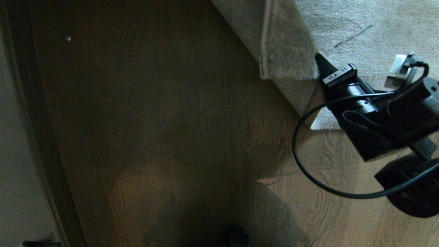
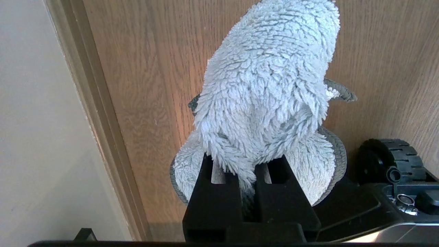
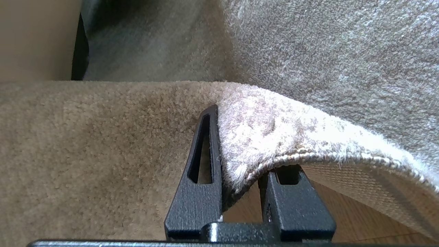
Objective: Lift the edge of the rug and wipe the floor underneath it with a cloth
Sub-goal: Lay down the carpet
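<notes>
Right gripper pinches the rug edge, one finger above the pile, one under the backing; edge raised off the floor and folded back. Left gripper, outside the head view, is clamped on the cloth, which bunches ahead of its fingers above the floor.

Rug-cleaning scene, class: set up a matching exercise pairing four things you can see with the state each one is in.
Things:
1. cloth
2. rug edge
3. floor
4. baseboard

States:
A. pinched and lifted by the right gripper
B. runs between wall and planks
C. clamped in the left gripper
D. bare brown planks, partly in shadow

Pairs: 1-C, 2-A, 3-D, 4-B
</notes>
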Robot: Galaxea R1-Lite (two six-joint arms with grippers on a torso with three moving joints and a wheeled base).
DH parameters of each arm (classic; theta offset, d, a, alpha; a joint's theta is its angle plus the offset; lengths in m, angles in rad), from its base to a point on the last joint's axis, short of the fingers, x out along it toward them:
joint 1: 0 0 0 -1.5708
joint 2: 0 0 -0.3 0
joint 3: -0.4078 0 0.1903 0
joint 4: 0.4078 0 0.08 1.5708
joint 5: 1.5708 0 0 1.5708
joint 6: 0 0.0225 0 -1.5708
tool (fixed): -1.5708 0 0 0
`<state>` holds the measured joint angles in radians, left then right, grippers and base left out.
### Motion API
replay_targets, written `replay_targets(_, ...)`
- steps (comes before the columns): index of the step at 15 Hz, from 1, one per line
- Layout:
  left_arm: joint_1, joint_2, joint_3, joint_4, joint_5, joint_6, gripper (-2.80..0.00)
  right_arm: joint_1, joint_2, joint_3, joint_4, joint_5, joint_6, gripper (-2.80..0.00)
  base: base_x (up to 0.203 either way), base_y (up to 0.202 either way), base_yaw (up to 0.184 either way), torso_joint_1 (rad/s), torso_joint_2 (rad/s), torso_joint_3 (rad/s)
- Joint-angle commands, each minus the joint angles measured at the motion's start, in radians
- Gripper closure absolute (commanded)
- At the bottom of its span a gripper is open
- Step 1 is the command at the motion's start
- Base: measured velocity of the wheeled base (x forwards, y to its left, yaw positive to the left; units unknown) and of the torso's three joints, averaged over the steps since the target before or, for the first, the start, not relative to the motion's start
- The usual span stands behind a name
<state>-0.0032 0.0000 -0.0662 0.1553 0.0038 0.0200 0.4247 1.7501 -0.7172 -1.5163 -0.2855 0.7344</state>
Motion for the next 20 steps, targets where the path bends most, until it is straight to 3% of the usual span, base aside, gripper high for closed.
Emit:
replay_targets(1,0.0,0.0,0.0,0.001,0.001,0.0,0.0,0.0,-0.015,-0.001,-0.054,-0.003,0.015,0.0,0.0,0.0,0.0,0.0,0.0,0.0)
replay_targets(4,0.0,0.0,0.0,0.001,0.001,0.0,0.0,0.002,-0.061,-0.002,-0.054,-0.009,0.115,0.0,0.0,0.0,0.0,0.0,0.0,0.0)
replay_targets(8,0.0,0.0,0.002,0.001,0.001,-0.001,0.0,0.026,-0.113,0.001,-0.054,-0.009,0.188,0.0,0.0,0.0,0.0,0.0,0.0,0.0)
replay_targets(13,0.0,0.0,0.0,0.001,0.001,-0.001,0.0,0.108,-0.116,0.002,-0.054,-0.009,0.187,0.0,0.0,0.0,0.0,0.0,0.0,0.0)
replay_targets(19,0.0,0.0,0.0,0.001,0.001,-0.002,0.0,0.121,-0.116,0.026,-0.054,-0.009,0.185,0.0,0.0,0.0,0.0,0.0,0.0,0.0)
replay_targets(20,0.0,0.0,0.0,0.001,0.001,-0.002,0.0,0.123,-0.118,0.034,-0.054,-0.009,0.185,-1.18,0.0,0.0,0.0,0.0,0.0,0.0)
